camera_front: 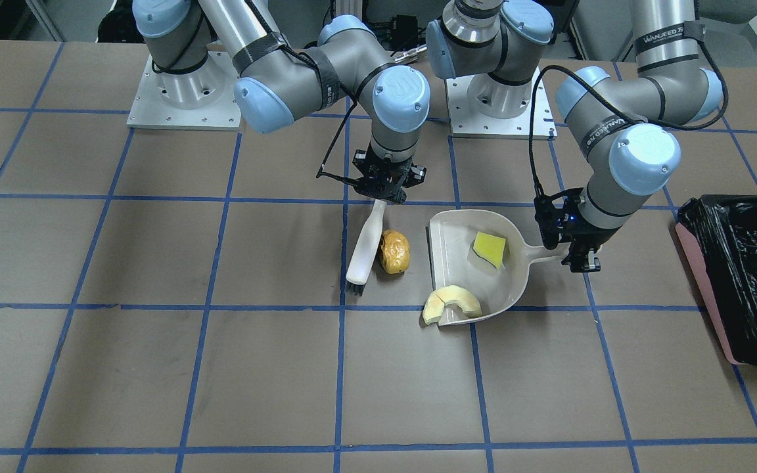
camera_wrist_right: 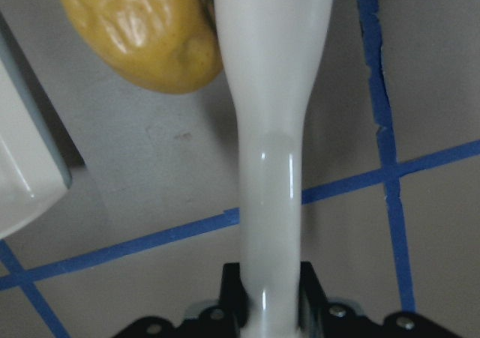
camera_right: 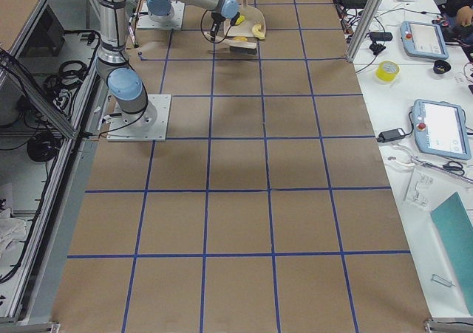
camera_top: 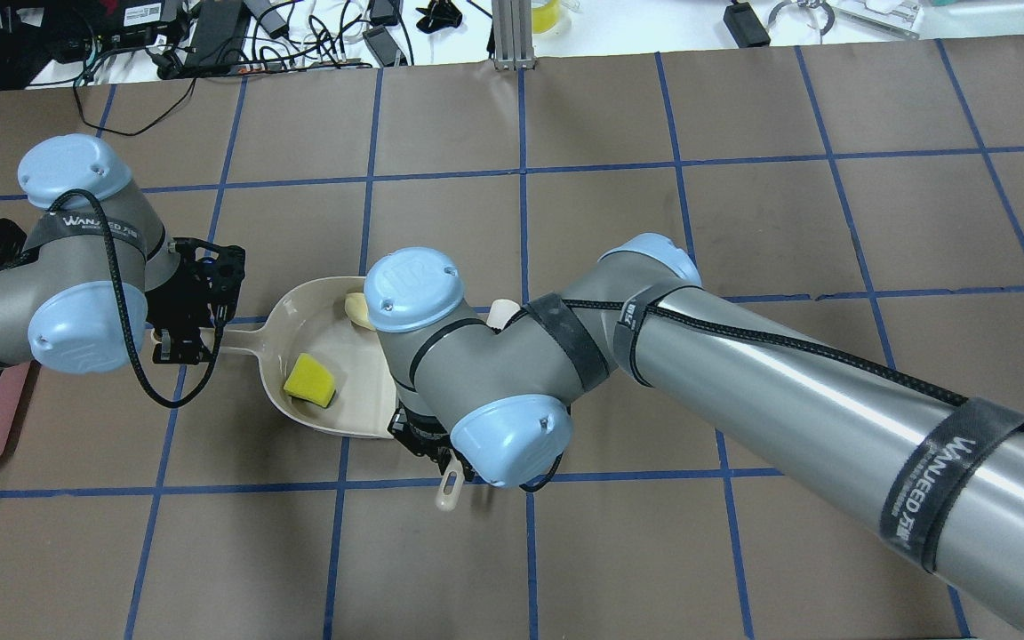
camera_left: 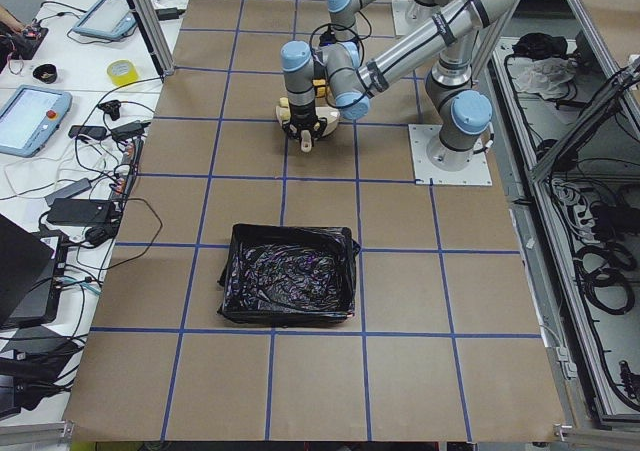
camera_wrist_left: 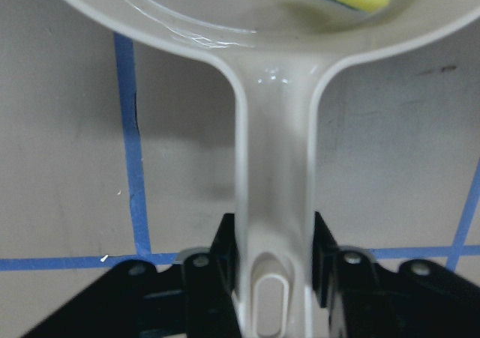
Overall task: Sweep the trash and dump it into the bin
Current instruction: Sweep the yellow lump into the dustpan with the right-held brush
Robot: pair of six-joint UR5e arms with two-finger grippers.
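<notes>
At table centre you see wedge [camera_front: 490, 249] in dustpan [camera_front: 455, 263], rind [camera_front: 452, 303] at its lip, lump [camera_front: 394, 251] unswept beside brush [camera_front: 365, 246]; left gripper [camera_wrist_left: 274, 259] clamps the dustpan, right gripper [camera_wrist_right: 268, 285] the brush; bin [camera_front: 704, 289] awaits, well apart

Lighting: bright, even, from overhead. Shadows: soft, faint on surface [camera_front: 155, 263]. Glare: highlights on bin [camera_front: 740, 276], dustpan handle [camera_wrist_left: 274, 203], brush handle [camera_wrist_right: 274, 173]. Wrist views: foreground slightly blurred.
</notes>
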